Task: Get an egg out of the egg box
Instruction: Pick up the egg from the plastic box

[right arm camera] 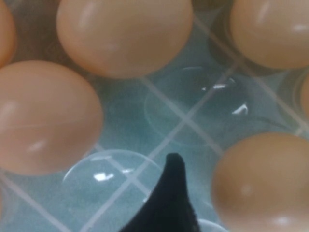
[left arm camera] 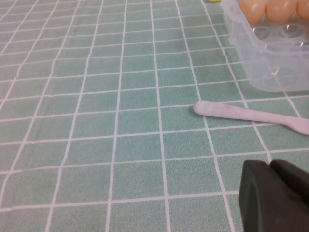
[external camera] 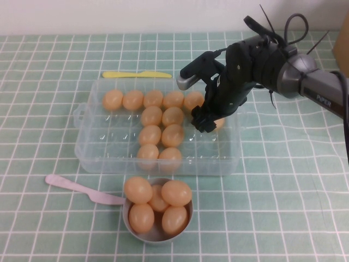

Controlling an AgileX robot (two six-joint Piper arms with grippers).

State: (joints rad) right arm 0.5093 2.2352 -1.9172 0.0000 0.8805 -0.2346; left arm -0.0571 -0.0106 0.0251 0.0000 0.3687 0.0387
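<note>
The egg box [external camera: 87, 147] is a clear plastic tray in the middle of the table, with several peach-orange eggs in its cells. My right gripper [external camera: 204, 119] reaches down into its right side, open. Its one visible black finger [right arm camera: 169, 193] stands just beside an egg [right arm camera: 260, 183] that rests in its cell; the other finger is out of sight. In the high view only an edge of that egg [external camera: 220, 123] shows past the gripper. My left gripper [left arm camera: 268, 168] hovers low over the tablecloth left of the box, shut and empty.
A small grey bowl [external camera: 155, 239] in front of the box holds several eggs. A pink knife [external camera: 76, 187] lies to its left, near the left gripper. A yellow knife [external camera: 136, 74] lies behind the box. A green checked cloth covers the table.
</note>
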